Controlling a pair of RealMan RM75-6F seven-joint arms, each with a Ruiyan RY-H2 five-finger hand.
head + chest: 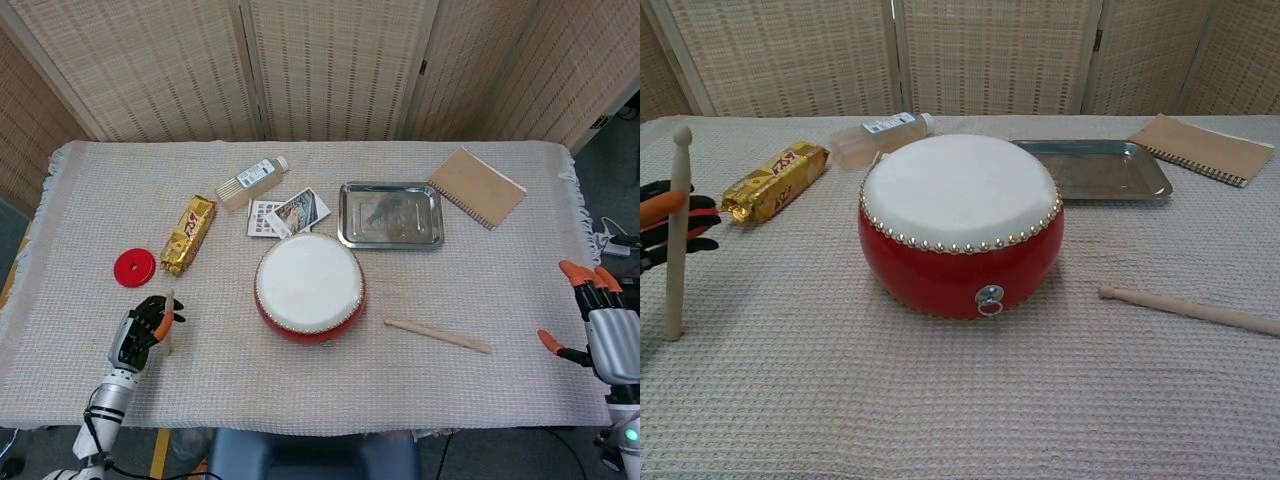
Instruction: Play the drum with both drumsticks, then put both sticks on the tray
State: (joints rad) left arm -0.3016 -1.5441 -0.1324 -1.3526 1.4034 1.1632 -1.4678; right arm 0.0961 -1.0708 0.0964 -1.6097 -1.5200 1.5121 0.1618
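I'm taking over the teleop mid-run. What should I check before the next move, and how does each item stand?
1. Left hand holds a stick: ok, stick upright.
2. Right hand holds the other stick: not ok, it lies on the table right of the drum and the hand is apart from it, fingers spread.
3. Drum head clear: ok.
4. Tray free for sticks: ok.
5. Firmness of left grip: cannot tell.
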